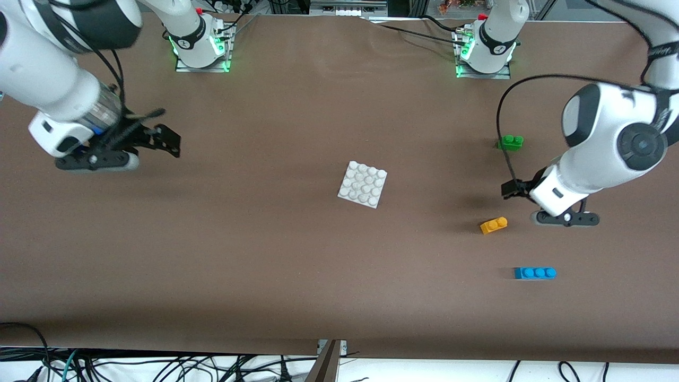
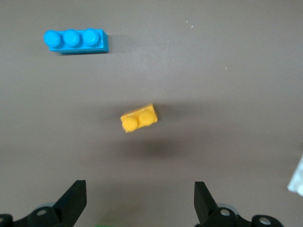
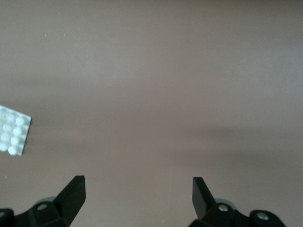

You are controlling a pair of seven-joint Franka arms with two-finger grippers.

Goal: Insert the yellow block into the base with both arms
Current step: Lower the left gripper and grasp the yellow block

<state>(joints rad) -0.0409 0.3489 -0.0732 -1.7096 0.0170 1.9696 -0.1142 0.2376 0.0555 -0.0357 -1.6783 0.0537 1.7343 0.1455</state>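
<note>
Yellow block (image 1: pixel 493 225) lies flat on the brown table (image 1: pixel 265 265), studs up, toward the left arm's end, untouched and slightly skewed. White base (image 1: pixel 363 183) sits flat near the table's middle, turned a little off square, well apart from the yellow block, nothing on its studs. Green brick (image 1: pixel 511 141) rests farther from the front camera than the yellow block; blue brick (image 1: pixel 534 272), three studs, lies nearer to that camera than the yellow block. All three bricks are separate, none touching. Left gripper (image 1: pixel 513 190) hangs high over bare table between the green brick and the yellow block, beside the yellow block but clear of it; jaws spread wide and empty. In the left wrist view both black fingertips (image 2: pixel 73 201) frame bare table, with the yellow block (image 2: pixel 139 118) ahead of them, the blue brick (image 2: pixel 75 41) further on, and a white corner of the base (image 2: pixel 297 179) at the frame edge. Right gripper (image 1: pixel 168 142) hangs over bare table at the right arm's end, well apart from the base, jaws released with nothing between them. Right wrist view shows its fingertips (image 3: pixel 72 194) wide over bare table and a corner of the base (image 3: pixel 13 128) off to one side.
</note>
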